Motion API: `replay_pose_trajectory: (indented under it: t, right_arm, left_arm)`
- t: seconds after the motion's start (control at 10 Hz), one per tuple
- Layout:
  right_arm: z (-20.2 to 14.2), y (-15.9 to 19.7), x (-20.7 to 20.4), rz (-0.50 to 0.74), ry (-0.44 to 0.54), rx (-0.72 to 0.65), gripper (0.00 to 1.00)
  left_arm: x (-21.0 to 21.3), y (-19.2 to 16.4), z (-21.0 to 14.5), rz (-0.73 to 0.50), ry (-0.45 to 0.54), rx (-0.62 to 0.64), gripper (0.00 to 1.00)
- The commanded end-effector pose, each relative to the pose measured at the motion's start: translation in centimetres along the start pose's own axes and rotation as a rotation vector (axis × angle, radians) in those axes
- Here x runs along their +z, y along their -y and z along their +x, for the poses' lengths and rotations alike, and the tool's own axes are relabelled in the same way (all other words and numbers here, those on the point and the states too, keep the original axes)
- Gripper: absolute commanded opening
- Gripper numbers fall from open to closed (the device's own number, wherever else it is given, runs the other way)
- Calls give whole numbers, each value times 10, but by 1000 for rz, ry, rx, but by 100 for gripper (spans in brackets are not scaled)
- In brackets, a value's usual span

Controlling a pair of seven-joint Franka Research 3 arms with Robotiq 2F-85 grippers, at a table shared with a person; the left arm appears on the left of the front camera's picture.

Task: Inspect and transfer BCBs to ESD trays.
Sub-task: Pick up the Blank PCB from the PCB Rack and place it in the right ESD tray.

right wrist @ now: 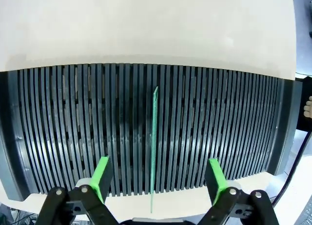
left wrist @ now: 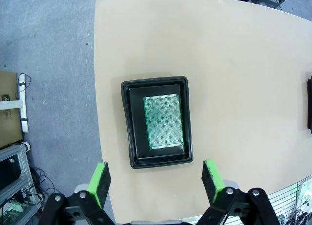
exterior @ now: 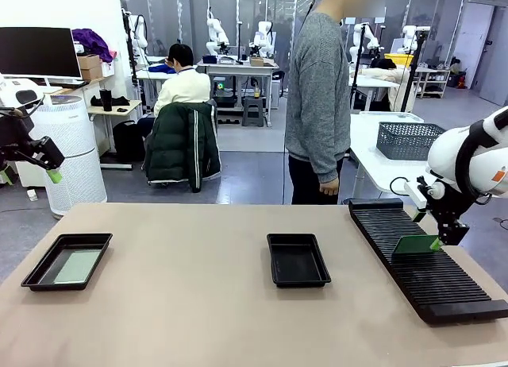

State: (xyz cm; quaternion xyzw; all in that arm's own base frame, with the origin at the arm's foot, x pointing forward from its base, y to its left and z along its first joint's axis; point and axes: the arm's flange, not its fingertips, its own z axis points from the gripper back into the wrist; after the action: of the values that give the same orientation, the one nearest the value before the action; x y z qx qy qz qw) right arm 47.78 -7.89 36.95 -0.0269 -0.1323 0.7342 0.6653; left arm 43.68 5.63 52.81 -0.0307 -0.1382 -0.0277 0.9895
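On rack (right wrist: 73, 127), BCB (right wrist: 154, 132) between right claw (right wrist: 158, 160) fingers (right wrist: 101, 174)

On the table (exterior: 198, 311), one ESD tray (exterior: 32, 281) sits near the left edge with a BCB (exterior: 77, 266) lying flat in it. The other ESD tray (exterior: 298, 262) lies mid-table. A slotted rack (exterior: 444, 283) runs along the right edge, with a second BCB (exterior: 414, 245) standing upright in one slot.

The white round-shelled right arm (exterior: 449, 156) has black joint bands (exterior: 475, 142) and an orange marking (exterior: 500, 175). The black left gripper (left wrist: 155, 175) and right gripper (right wrist: 157, 174) bear green pads (left wrist: 210, 174) and silver pivot screws (left wrist: 229, 191).
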Motion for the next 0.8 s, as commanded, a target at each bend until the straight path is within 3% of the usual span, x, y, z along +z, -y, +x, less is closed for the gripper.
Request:
replay_pose_trajectory:
  t: [0.0,0.7]
  right_arm:
    - [-6,-4,-14,-45,19,29,98]
    - [-4,-6,-15,-45,-18,19,73]
  left_arm:
    - [-1,1,-2,2,4,1,100]
    - [-1,1,-2,2,4,1,100]
